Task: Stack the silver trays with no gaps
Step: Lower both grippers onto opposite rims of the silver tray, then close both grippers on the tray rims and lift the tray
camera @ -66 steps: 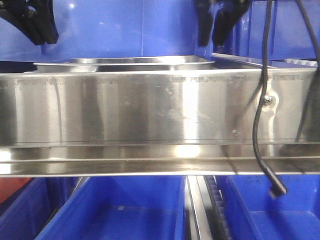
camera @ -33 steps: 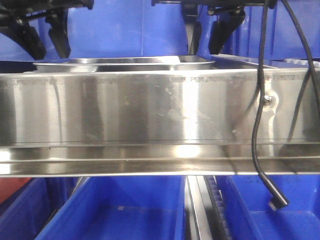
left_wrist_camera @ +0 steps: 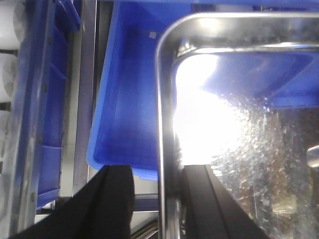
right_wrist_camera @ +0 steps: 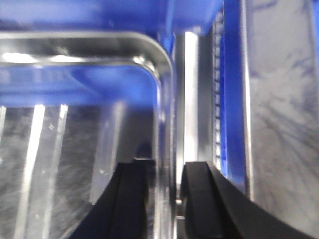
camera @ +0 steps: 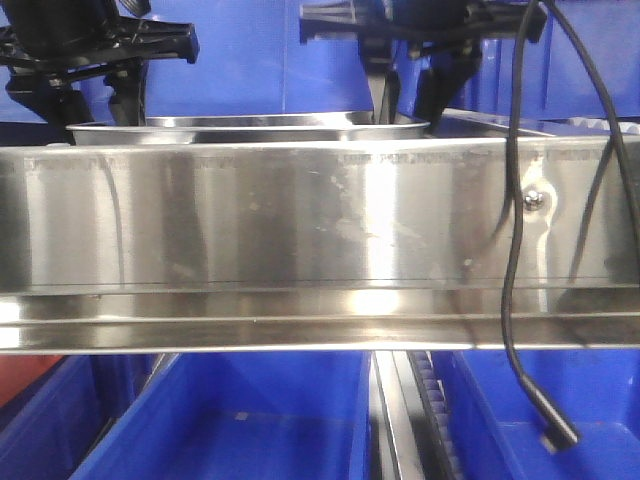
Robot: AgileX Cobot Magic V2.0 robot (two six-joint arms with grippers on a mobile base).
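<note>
Behind the steel rail, a silver tray (camera: pixel 250 124) shows only its rim and part of its inside. My left gripper (camera: pixel 92 105) has come down over the tray's left end, and my right gripper (camera: pixel 405 100) over its right end. In the left wrist view the tray's rolled rim (left_wrist_camera: pixel 164 109) runs between the fingers of the open left gripper (left_wrist_camera: pixel 158 199): one finger is inside the tray and the other outside, with a gap. In the right wrist view the open right gripper (right_wrist_camera: pixel 167 199) straddles the tray's rim (right_wrist_camera: pixel 167 114) the same way, with narrower gaps.
A long steel rail (camera: pixel 300 220) with a screw crosses the front view and hides the tray's lower part. Deep blue bins (camera: pixel 250 420) sit below it, and another blue bin (left_wrist_camera: pixel 124 99) lies beside the tray's left end. A black cable (camera: pixel 515 260) hangs at right.
Both grippers have dropped from the frame's top down to the tray's two ends, and their fingers now reach rim level. The tray has not visibly moved.
</note>
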